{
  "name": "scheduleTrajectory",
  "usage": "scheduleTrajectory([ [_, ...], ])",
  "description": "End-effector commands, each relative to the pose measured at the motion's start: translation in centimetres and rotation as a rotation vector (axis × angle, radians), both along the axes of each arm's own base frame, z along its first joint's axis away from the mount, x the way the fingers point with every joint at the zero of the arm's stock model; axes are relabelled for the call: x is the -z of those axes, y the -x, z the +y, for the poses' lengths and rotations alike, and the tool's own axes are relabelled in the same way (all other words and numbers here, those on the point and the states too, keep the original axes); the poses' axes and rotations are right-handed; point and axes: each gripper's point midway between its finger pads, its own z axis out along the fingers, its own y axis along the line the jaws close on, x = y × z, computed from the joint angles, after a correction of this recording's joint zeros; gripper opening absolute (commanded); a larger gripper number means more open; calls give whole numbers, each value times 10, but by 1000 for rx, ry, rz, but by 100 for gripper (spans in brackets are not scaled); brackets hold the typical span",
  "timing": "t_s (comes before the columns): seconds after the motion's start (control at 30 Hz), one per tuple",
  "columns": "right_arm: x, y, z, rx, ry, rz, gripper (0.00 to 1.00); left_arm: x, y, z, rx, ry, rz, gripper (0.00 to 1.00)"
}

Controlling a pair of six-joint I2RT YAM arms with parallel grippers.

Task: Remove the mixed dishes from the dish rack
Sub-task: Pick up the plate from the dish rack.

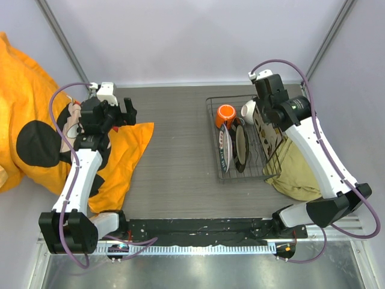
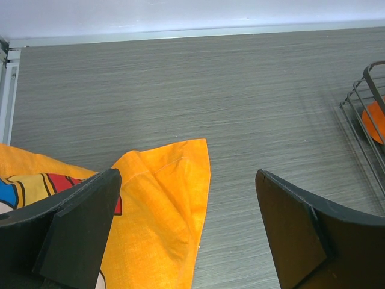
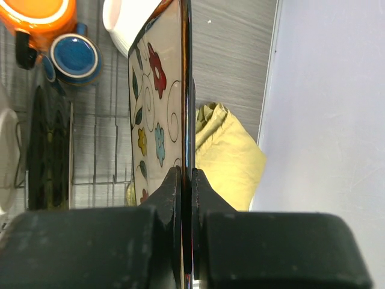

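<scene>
1. My right gripper (image 3: 187, 180) is clamped tight on the rim of the square flowered plate (image 3: 153, 114), which stands on edge at the right end of the dish rack (image 1: 228, 98). I cannot tell whether it has cleared the prongs.
2. My left gripper (image 2: 186, 174) hangs wide open and empty over the corner of the orange cloth (image 1: 129, 150), well away from the rack.
3. I judge the job barely begun: no dish sits on the bare table (image 1: 174, 150), and everything else is in the rack.
4. Count:
   - one orange mug (image 1: 225, 112)
   - one small blue cup (image 3: 75, 57)
   - one white bowl (image 1: 248, 110)
   - one square plate
   - a dark-rimmed round plate (image 1: 240, 147), with what looks like a second round plate (image 1: 224, 150) beside it
5. One olive cloth (image 1: 295, 171) lies by the rack's right side.
</scene>
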Motion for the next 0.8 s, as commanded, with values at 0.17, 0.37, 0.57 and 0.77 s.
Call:
scheduleTrajectory([
  [0.17,-98,-2,-3,0,-96,-308,1,-43,-7,-15,73,44,-110,100],
  [0.37,-131,-3,1,-33,-140,-398,1,-54,0,-45,225,140,-106,100],
  [0.57,-164,-4,5,-67,-173,-493,1,-63,4,-68,347,230,-87,100],
  [0.77,-191,-8,18,-132,-231,-573,1,-67,3,-82,422,284,-62,100],
])
